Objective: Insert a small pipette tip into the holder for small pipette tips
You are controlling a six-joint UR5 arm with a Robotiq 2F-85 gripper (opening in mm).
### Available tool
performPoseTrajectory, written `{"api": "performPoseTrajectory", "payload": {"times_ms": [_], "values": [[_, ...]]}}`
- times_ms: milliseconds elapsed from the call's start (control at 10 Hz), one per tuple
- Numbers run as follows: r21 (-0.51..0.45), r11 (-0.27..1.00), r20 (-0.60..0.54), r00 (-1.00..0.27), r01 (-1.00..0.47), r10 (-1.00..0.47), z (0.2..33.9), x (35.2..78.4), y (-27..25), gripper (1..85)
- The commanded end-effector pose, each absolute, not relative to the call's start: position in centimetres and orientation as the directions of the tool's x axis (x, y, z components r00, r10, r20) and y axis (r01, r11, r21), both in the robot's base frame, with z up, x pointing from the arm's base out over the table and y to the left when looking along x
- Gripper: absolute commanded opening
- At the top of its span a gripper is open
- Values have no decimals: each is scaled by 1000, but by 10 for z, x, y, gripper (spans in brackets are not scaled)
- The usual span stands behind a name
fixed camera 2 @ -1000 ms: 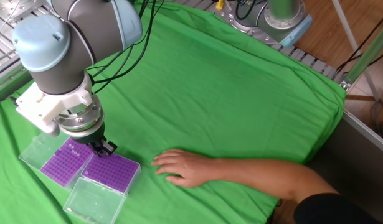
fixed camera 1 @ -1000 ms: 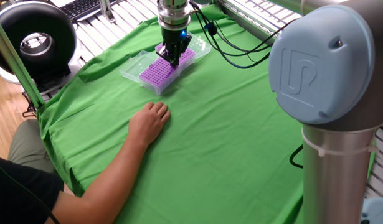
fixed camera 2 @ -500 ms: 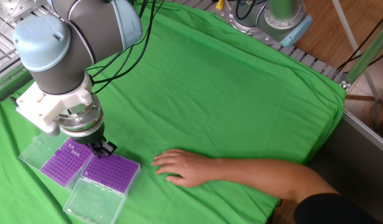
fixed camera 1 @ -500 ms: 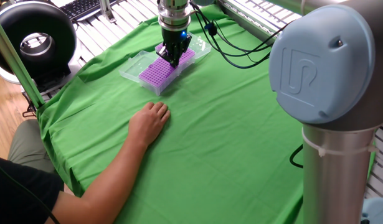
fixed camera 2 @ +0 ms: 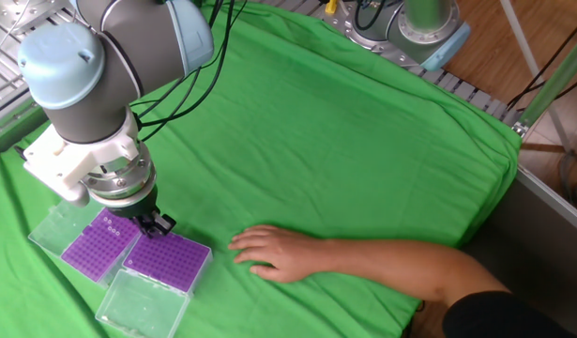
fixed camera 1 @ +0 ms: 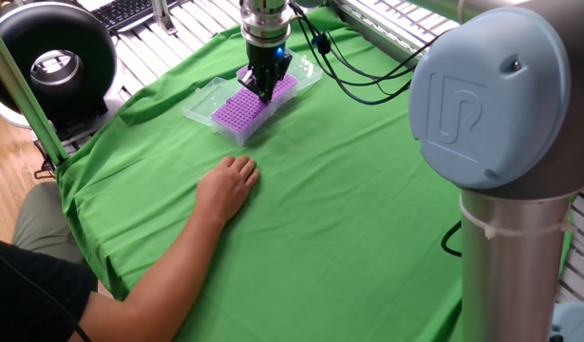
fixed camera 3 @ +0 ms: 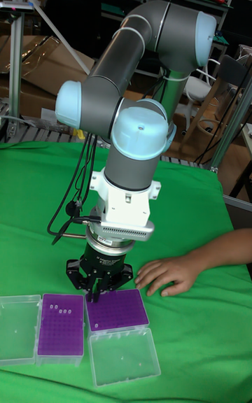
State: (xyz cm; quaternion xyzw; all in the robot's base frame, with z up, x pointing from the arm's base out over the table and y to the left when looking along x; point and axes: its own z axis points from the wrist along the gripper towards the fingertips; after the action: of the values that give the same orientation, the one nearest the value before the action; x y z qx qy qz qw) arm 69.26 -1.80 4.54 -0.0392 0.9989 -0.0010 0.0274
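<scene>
Gripper poised over the purple pipette tip racks

One fixed view: the gripper (fixed camera 1: 264, 92) hangs right at the purple tip holder (fixed camera 1: 242, 111); whether it holds a pipette tip, I cannot tell. A slight misalignment could jam a tip against the grid.
The other fixed view: its fingers sit between the two racks (fixed camera 2: 100, 247), at the edge of the nearer one (fixed camera 2: 168, 259); a person's hand (fixed camera 2: 269, 252) rests nearby and could be struck.
Tall fixed view: the jaws look nearly closed; no tip is discernible.
</scene>
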Motion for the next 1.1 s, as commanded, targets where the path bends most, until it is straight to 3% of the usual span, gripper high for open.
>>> {"api": "performPoseTrajectory", "payload": {"times_ms": [0, 1000], "values": [[4, 998, -48, -997, -65, -65, 48, 692, -16, 183], [-1, 998, -48, -997, -64, -64, 47, 695, -16, 183]]}}
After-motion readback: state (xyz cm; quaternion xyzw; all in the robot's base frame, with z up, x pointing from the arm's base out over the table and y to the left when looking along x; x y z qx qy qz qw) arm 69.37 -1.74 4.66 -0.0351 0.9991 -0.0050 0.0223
